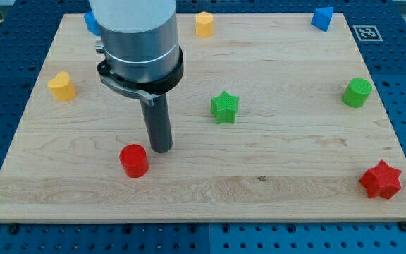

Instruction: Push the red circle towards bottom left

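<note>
The red circle is a short red cylinder on the wooden board, in the lower left part of the view. My tip is the lower end of the dark rod, just to the upper right of the red circle, a small gap away or barely touching; I cannot tell which. The arm's grey body rises above the rod towards the view's top.
A yellow block is at the left. A blue block peeks out behind the arm at top left. A yellow block and a blue block are along the top. A green star, a green cylinder and a red star lie to the right.
</note>
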Controlling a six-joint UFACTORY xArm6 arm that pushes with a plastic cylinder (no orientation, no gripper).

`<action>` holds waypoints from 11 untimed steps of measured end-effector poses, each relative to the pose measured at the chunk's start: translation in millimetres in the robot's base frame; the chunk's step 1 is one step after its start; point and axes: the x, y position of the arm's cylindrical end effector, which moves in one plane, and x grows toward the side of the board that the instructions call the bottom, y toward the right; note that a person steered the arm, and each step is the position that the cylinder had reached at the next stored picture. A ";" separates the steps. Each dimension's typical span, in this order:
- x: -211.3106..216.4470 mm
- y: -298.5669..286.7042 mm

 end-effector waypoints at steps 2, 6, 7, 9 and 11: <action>23.4 -17.0; 62.5 -77.3; 69.3 -86.1; 72.1 -105.4; 72.1 -118.4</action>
